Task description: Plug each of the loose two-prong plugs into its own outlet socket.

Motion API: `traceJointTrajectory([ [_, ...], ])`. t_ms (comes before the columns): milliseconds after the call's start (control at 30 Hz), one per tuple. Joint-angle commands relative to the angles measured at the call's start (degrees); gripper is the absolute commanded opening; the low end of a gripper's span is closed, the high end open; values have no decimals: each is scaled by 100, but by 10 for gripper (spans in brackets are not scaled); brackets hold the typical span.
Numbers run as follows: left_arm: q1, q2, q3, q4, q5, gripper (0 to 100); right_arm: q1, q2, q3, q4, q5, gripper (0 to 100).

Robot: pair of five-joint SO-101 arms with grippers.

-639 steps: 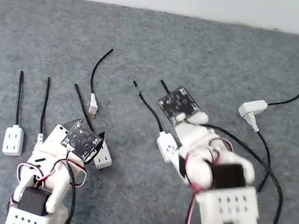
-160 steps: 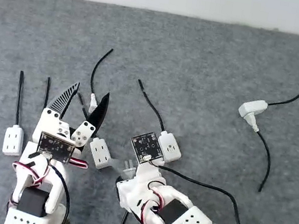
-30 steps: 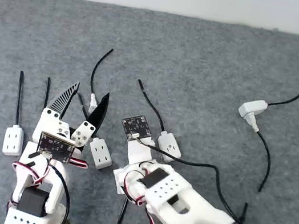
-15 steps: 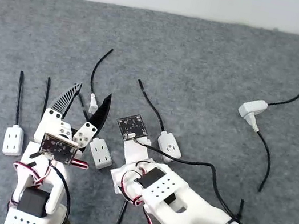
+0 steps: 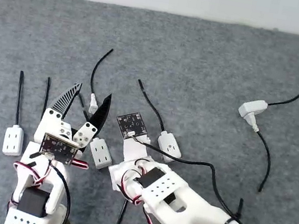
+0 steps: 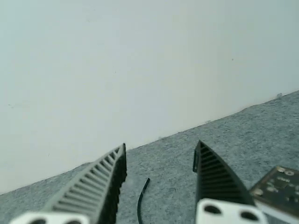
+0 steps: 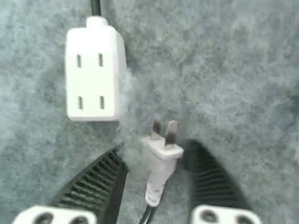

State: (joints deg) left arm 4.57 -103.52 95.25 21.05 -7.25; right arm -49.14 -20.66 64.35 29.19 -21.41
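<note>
My right gripper (image 7: 154, 148) is open just above the carpet, its black fingers (image 7: 100, 182) on either side of a white two-prong plug (image 7: 161, 151) without touching it. The prongs point toward a white outlet socket (image 7: 95, 74) a short gap away. From above, the right arm (image 5: 154, 185) hides that plug, next to a socket (image 5: 100, 153). My left gripper (image 5: 92, 92) is open and raised, tilted up toward the wall (image 6: 140, 70). A small white plug (image 5: 93, 104) lies below it. Three more sockets (image 5: 13, 140) (image 5: 169, 146) lie on the carpet, the one at the right with a plug already in it.
Grey carpet (image 5: 204, 63) covers the table up to a pale wall at the back. Black cords (image 5: 149, 105) trail from every plug and socket. The right arm's own cable (image 5: 208, 174) loops over the carpet beside it.
The right arm has edged a little to the left, toward the socket beside the left arm. The left arm has risen and its gripper stays open.
</note>
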Motion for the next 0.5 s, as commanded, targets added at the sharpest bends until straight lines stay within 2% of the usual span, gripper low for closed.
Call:
traceJointTrajectory([
  [0,-18,-79,-57,-193,-44,227,-57,268,-334,-259,-35,82],
  [133,-18,-79,-57,-193,-44,227,-48,576,-642,-48,-70,183],
  [267,-18,-79,-57,-193,-44,227,-40,796,-888,242,-422,262],
  [367,-18,-79,-57,-193,-44,227,-40,875,-932,259,-360,242],
  [467,-18,-79,-57,-193,-44,227,-40,884,-932,259,-369,158],
])
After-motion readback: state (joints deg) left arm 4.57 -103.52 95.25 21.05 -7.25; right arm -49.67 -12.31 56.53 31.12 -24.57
